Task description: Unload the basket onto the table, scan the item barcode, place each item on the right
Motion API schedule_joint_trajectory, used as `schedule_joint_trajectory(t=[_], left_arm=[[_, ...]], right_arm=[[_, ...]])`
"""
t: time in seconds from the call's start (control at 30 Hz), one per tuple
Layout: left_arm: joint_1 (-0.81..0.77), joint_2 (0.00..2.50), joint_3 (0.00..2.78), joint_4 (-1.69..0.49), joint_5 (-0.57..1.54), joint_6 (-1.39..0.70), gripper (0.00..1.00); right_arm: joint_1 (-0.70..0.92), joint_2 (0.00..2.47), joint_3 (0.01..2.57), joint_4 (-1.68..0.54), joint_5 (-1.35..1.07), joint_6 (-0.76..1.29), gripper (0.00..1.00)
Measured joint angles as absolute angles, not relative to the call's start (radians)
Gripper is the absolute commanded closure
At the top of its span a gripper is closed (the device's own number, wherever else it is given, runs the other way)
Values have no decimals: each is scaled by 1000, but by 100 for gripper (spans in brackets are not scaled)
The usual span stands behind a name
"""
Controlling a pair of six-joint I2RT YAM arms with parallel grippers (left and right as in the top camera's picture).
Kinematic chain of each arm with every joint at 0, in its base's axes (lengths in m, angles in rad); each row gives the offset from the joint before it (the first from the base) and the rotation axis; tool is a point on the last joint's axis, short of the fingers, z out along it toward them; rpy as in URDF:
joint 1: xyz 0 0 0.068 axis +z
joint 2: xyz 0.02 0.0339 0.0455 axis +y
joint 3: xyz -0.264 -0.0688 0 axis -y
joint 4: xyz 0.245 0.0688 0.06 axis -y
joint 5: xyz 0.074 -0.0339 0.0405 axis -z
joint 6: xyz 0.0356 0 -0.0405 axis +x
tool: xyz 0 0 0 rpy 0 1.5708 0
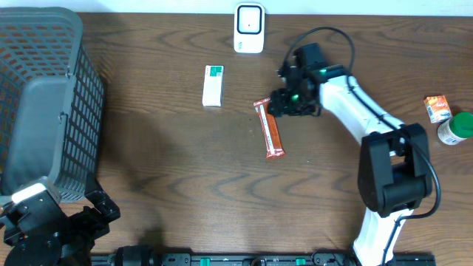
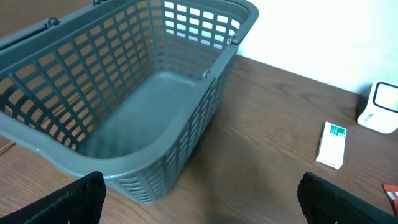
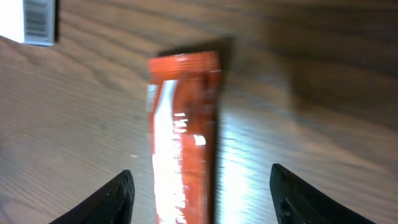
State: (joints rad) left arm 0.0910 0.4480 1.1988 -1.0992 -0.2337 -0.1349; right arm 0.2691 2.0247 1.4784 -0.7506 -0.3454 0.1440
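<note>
A red snack bar point(image 1: 273, 131) in a shiny wrapper lies flat on the wooden table, just left of my right gripper point(image 1: 281, 104). In the right wrist view the bar point(image 3: 185, 137) runs lengthwise between the spread fingers point(image 3: 112, 200), touching neither. My right gripper point(image 3: 202, 202) is open and holds nothing. The white barcode scanner point(image 1: 249, 28) stands at the table's far edge. My left gripper point(image 1: 87, 216) is wide open at the front left, beside the basket, with nothing held between its fingers point(image 2: 344, 200).
A grey plastic basket point(image 1: 44, 96) fills the left side of the table. A white box point(image 1: 213, 85) with a green mark lies left of the bar, its barcode end point(image 3: 37, 20) showing. An orange box point(image 1: 437, 108) and a green-capped bottle point(image 1: 454, 128) sit far right.
</note>
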Motion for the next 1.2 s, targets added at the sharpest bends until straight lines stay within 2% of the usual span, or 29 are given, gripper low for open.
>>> schedule_joint_trajectory(t=[0.13, 0.63, 0.8, 0.93, 1.2], left_arm=[[91, 448, 1199, -1099, -234, -135, 0], [91, 448, 1199, -1099, -234, -135, 0], [91, 448, 1199, -1099, -234, -135, 0], [91, 448, 1199, -1099, -234, -135, 0], [91, 448, 1199, -1099, -234, -135, 0]], right_arm=[[225, 2028, 1464, -740, -440, 62, 44], [220, 2217, 1480, -635, -773, -20, 47], [221, 2245, 1486, -653, -825, -39, 66], [224, 2264, 1486, -675, -857, -61, 77], [224, 2271, 1484, -680, -881, -83, 88]])
